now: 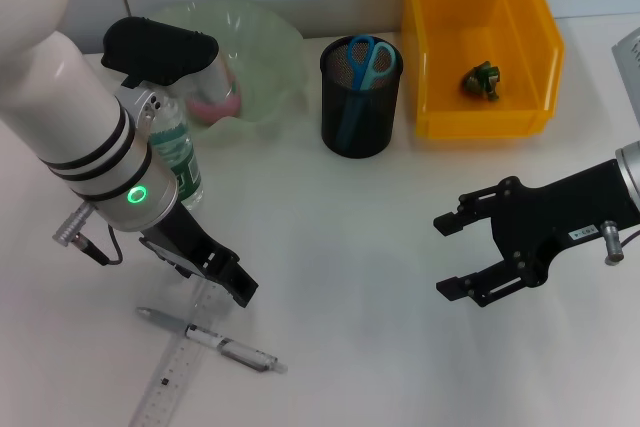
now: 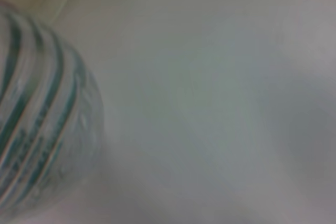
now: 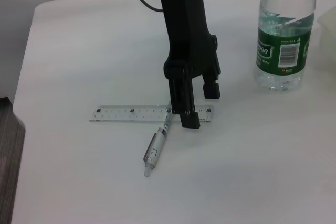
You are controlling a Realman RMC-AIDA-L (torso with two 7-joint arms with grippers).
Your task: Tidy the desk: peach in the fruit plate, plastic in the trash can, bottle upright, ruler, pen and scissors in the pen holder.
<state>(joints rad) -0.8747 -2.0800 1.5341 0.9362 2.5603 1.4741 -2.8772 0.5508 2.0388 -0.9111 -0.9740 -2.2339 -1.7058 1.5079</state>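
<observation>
My left gripper hangs open just above the desk, its tips over one end of the clear ruler. The pen lies across the ruler. Behind my left arm the bottle stands upright. A pink peach lies in the pale green fruit plate. Blue scissors stand in the black mesh pen holder. Crumpled plastic lies in the yellow trash can. My right gripper hovers open at the right, holding nothing.
The fruit plate, pen holder and trash can stand in a row along the back of the desk by the wall. A light object shows at the right edge. The desk's edge runs down the left side in the right wrist view.
</observation>
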